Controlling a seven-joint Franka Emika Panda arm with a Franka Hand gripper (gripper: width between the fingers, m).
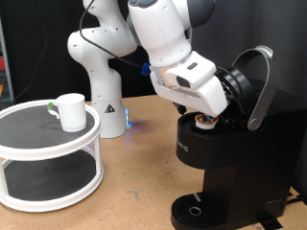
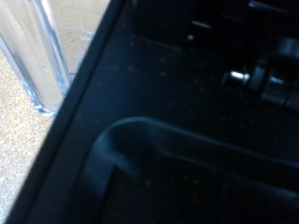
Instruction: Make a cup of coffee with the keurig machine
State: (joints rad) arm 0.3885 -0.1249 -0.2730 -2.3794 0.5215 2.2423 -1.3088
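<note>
Now: tool at the open brewer, cup waiting on the stand

Now the keurig, boxy and matte black, stands at the exterior view's right on a wood-grain tabletop. Its silver-trimmed lid is swung up and back, an arched loop above the body. A round drip base sits at its foot, and small white lettering runs across the front of its upper part; the right edge of the machine is cut off by the frame.

The tool is down at the open top of the keurig, where a small pod with a brownish top shows just under the wrist. The fingers are hidden behind the white arm housing, so I cannot tell whether they are apart or together, or whether they touch the pod.

The cup, smooth white ceramic, stands upright with its mouth up on the top tier of a round two-tier white stand with dark mesh shelves, well apart from the keurig, at the exterior view's left.

The wrist view is dark and blurred: black moulded plastic with a curved ridge, a small metal fitting, and a clear, ribbed edge over speckled tabletop
</note>
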